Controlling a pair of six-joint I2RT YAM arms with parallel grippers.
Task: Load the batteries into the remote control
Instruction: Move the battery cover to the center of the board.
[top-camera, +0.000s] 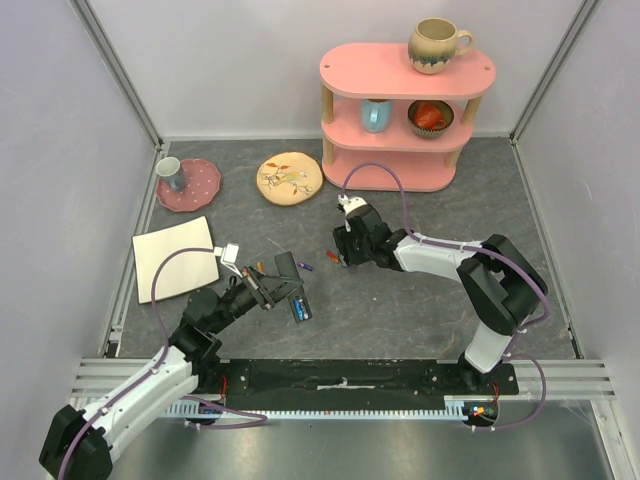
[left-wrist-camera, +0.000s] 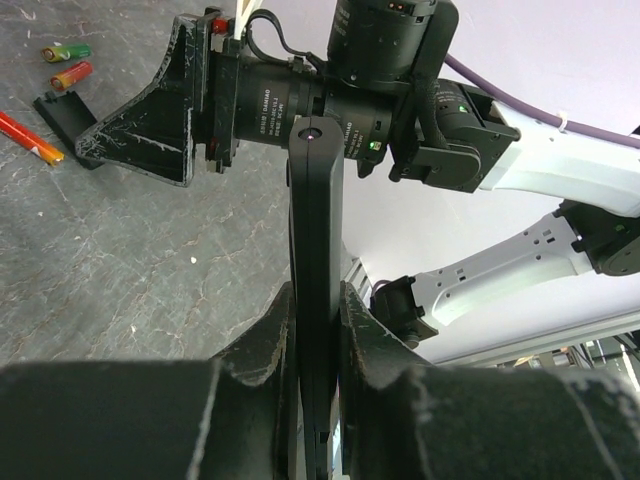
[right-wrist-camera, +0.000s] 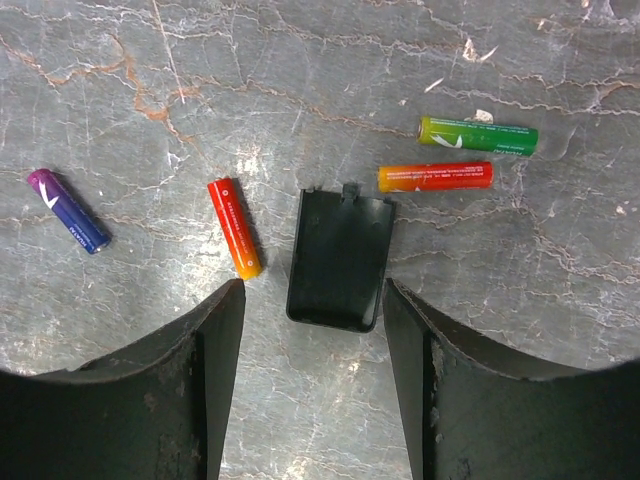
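My left gripper (left-wrist-camera: 315, 300) is shut on the remote control (left-wrist-camera: 315, 230), a long slim black bar standing on edge between its fingers; seen from above, the remote control (top-camera: 285, 266) sits at the left gripper (top-camera: 268, 290). The right gripper (right-wrist-camera: 313, 300) hangs open over the table, its fingers either side of a short black cover piece (right-wrist-camera: 338, 260). Batteries lie around that cover: a red‑orange one (right-wrist-camera: 233, 228) by the left fingertip, a blue one (right-wrist-camera: 68, 210) further left, an orange‑red one (right-wrist-camera: 435, 176) and a green one (right-wrist-camera: 478, 136) beyond. None is held.
A pink shelf (top-camera: 405, 110) with mugs stands at the back right. A pink plate (top-camera: 200, 185) with a cup, a floral plate (top-camera: 288, 178) and a white board (top-camera: 177, 258) lie at the back left. A dark piece with a blue patch (top-camera: 300, 308) shows beside the left gripper.
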